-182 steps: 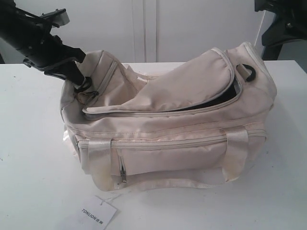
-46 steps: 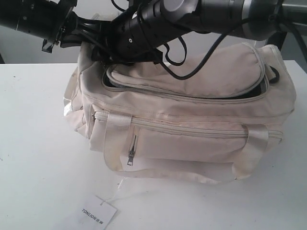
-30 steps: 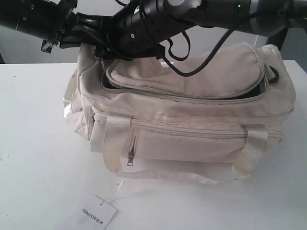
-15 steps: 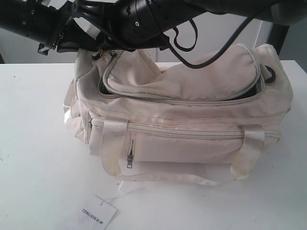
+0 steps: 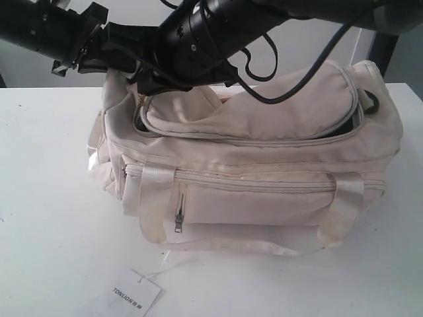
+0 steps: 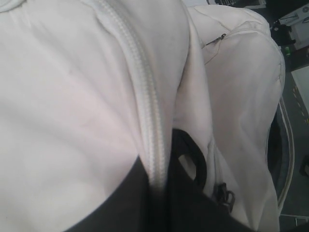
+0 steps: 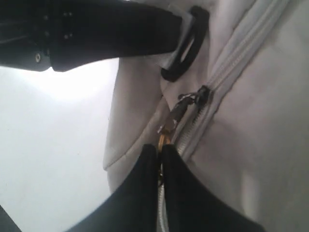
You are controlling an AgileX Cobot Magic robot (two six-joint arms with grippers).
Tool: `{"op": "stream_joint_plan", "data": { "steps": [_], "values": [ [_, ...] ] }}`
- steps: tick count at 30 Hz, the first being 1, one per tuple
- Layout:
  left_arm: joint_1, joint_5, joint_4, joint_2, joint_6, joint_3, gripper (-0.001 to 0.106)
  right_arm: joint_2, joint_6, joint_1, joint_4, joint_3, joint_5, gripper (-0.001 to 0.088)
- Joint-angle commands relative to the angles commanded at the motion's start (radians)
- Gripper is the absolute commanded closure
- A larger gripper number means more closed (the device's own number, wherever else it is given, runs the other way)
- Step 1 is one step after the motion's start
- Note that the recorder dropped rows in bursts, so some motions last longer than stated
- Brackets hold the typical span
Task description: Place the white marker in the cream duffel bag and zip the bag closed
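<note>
The cream duffel bag (image 5: 264, 165) lies on the white table with its curved top flap (image 5: 284, 105) still gaping over dark lining. My left gripper (image 5: 112, 61) is shut on the fabric seam (image 6: 153, 164) at the bag's left end, beside a black D-ring (image 6: 192, 159). My right gripper (image 5: 141, 84) reaches across to that same end. It is shut on the gold zip pull (image 7: 163, 137), just below the top zip's slider (image 7: 200, 95). The white marker is out of view.
A white hang tag (image 5: 135, 297) lies on the table (image 5: 46, 218) in front of the bag, tied on by a thin string. Satin strap handles (image 5: 155, 198) and a front pocket zip pull (image 5: 178, 218) face the camera. Both arms crowd the bag's upper left.
My right gripper has closed on the zip pull. The right arm rose a little, then came back down, and the bag's left end shifted slightly left.
</note>
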State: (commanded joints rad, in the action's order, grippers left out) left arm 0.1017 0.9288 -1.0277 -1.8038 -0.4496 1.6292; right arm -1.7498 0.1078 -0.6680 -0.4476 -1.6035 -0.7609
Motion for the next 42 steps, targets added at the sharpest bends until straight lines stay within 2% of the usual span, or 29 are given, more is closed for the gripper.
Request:
{"op": "stream_joint_plan", "data": {
  "steps": [10,19,33,42],
  "values": [
    [0.0,-0.012,0.0,0.0,0.0,0.0,0.105,0.0,-0.026,-0.013,-0.004,0.0,-0.09,0.0868],
    [0.0,-0.013,0.0,0.0,0.0,0.0,0.105,-0.008,-0.06,-0.08,-0.004,0.0,-0.114,0.0868],
    [0.0,-0.017,0.006,0.0,0.0,0.0,0.105,-0.008,-0.124,-0.089,0.0,0.0,-0.266,0.0868],
    [0.0,-0.023,0.15,0.0,0.0,0.0,0.105,-0.008,-0.205,-0.089,0.0,0.0,-0.386,0.0868]
  ]
}}
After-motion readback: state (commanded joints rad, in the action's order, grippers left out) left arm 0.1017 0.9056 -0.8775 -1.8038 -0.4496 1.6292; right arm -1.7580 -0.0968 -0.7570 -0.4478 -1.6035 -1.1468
